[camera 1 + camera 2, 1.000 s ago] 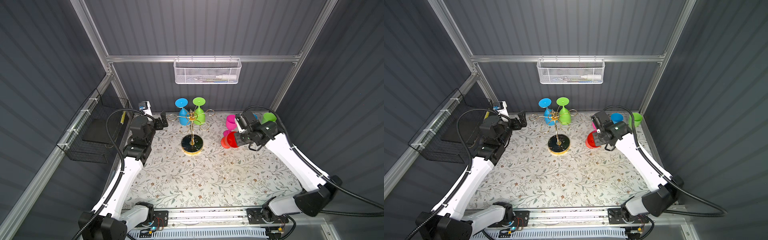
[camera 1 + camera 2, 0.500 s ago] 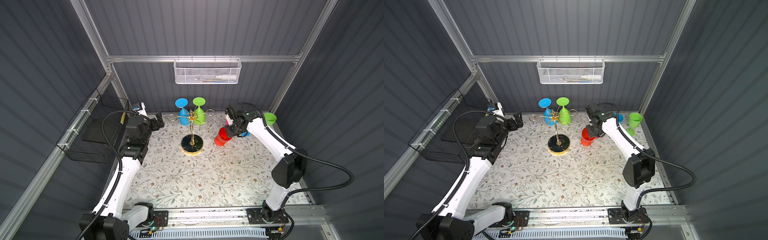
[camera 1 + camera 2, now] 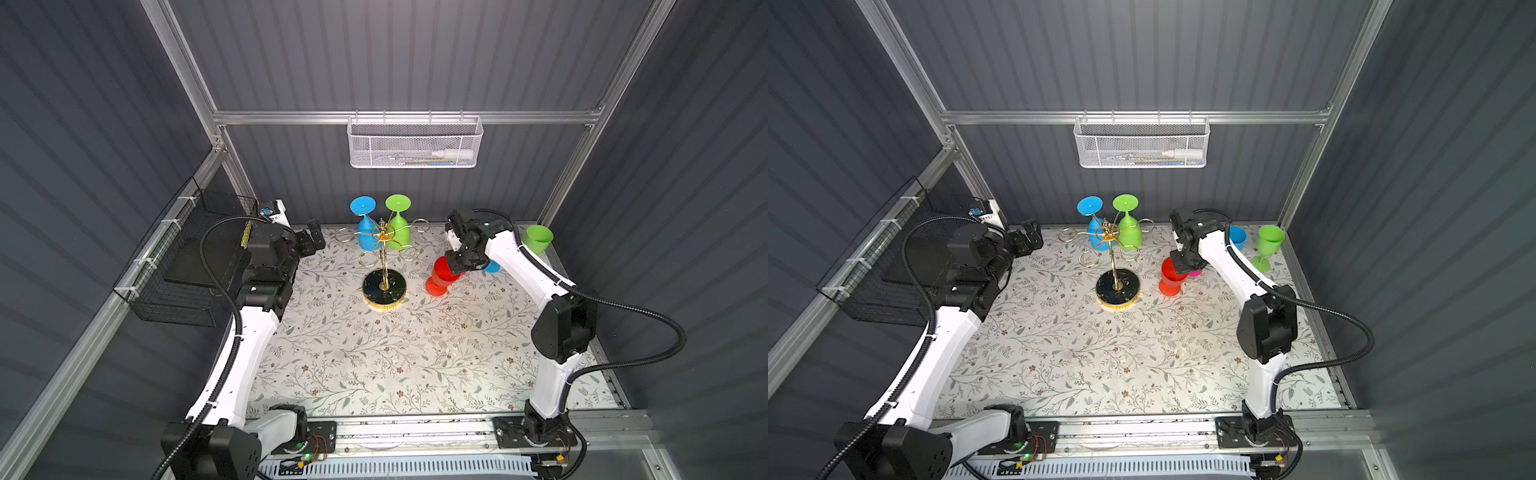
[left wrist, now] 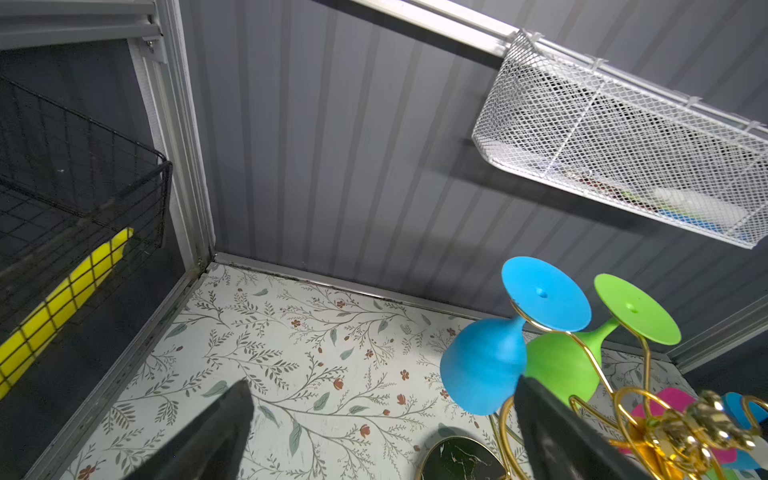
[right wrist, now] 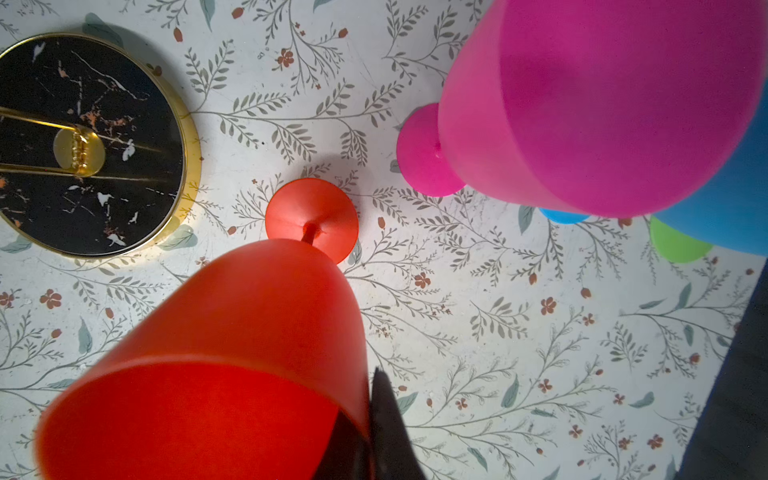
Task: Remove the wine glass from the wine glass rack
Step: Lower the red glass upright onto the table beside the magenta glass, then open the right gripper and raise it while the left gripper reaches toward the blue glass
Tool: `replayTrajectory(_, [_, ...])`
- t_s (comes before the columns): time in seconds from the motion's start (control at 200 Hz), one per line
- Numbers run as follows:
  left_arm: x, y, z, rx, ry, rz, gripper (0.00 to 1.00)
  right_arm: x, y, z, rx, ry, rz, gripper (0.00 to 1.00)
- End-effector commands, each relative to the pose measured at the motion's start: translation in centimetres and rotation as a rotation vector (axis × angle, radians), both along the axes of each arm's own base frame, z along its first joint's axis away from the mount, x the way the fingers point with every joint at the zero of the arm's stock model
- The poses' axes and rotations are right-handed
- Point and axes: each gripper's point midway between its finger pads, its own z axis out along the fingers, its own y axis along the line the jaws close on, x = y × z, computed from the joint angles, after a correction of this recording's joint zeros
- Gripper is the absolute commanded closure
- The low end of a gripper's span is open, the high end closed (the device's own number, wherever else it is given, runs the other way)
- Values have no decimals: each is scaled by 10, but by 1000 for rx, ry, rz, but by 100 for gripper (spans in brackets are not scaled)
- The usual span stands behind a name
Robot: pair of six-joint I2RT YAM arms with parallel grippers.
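Observation:
The wine glass rack [image 3: 384, 249] [image 3: 1111, 239] is a gold wire stand on a round black base [image 5: 89, 141], at the back middle of the mat. A blue wine glass [image 3: 365, 233] [image 4: 482, 365] and a green wine glass [image 3: 399, 235] [image 4: 559, 365] hang upside down from its loops. To the right of the base a red wine glass [image 3: 440, 276] [image 3: 1171, 277] [image 5: 232, 353] is held tilted, its foot on or just above the mat. My right gripper [image 3: 459, 259] [image 5: 370, 399] is shut on its rim. My left gripper [image 3: 313, 239] [image 4: 382, 386] hangs open left of the rack, holding nothing.
A pink glass [image 5: 582, 104] stands close beside the red one, under my right wrist. A blue glass [image 3: 1237, 237] and a green glass [image 3: 538, 239] stand at the back right. A white mesh basket [image 3: 415, 143] hangs on the back wall and a black wire basket [image 3: 187, 257] on the left wall.
My right gripper has carried the red glass left toward the rack's base and brought it, still tilted, low over the mat. The left gripper has barely moved.

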Motion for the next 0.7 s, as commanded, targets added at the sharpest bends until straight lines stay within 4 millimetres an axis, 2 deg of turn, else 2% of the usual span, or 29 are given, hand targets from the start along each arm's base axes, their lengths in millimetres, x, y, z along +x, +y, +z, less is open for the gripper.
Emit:
replayTrajectory(0.0, [2, 5, 9, -55, 14, -2, 1, 0, 1, 1, 4, 17, 16, 90])
replayTrajectory(0.14, [9, 8, 7, -102, 26, -13, 0, 3, 5, 7, 21, 0, 22, 83])
replayTrajectory(0.395, [25, 7, 2, -173, 56, -68, 1, 8, 8, 28, 78, -48, 23, 61])
replayTrajectory(0.565, [43, -5, 3, -226, 86, -176, 2, 6, 0, 61, 166, -134, 1, 43])
replayTrajectory(0.6, [48, -9, -3, -249, 109, -213, 2, 4, -2, 70, 186, -162, -6, 41])
replayTrajectory(0.615, [51, -10, 8, -252, 90, -224, 3, 3, -3, 73, 195, -174, -8, 40])
replayTrajectory(0.695, [60, -27, 5, -310, 123, -349, 5, -4, -8, 92, 271, -240, -22, 34])
